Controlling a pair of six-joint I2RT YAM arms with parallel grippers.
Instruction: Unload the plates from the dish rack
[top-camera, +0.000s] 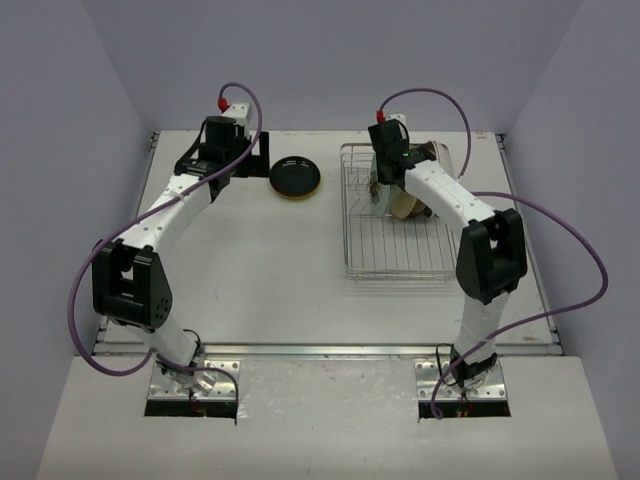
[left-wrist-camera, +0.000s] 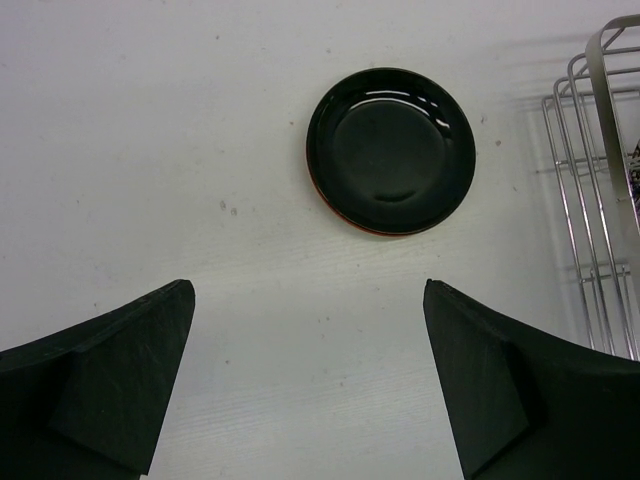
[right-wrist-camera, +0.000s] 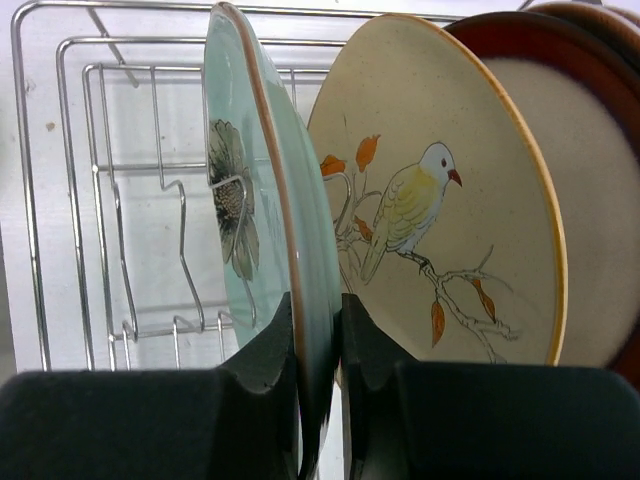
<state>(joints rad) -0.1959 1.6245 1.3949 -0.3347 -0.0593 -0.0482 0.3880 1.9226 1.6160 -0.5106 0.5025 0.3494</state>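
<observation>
Right fingers (right-wrist-camera: 265, 360) pinch teal plate (right-wrist-camera: 245, 150) rim; we should lift straight, clear of bird plate (right-wrist-camera: 430, 120). Left fingers (left-wrist-camera: 110, 380) spread, empty.

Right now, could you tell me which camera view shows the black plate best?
The left wrist view: the black plate lies whole, large and unobstructed. The top external view shows it small; the right wrist view misses it.

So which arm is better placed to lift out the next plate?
Right. The right fingers pinch the rim of the teal plate standing in the dish rack. The left fingers hang open over the table near the black plate, off to the rack's side.
</observation>
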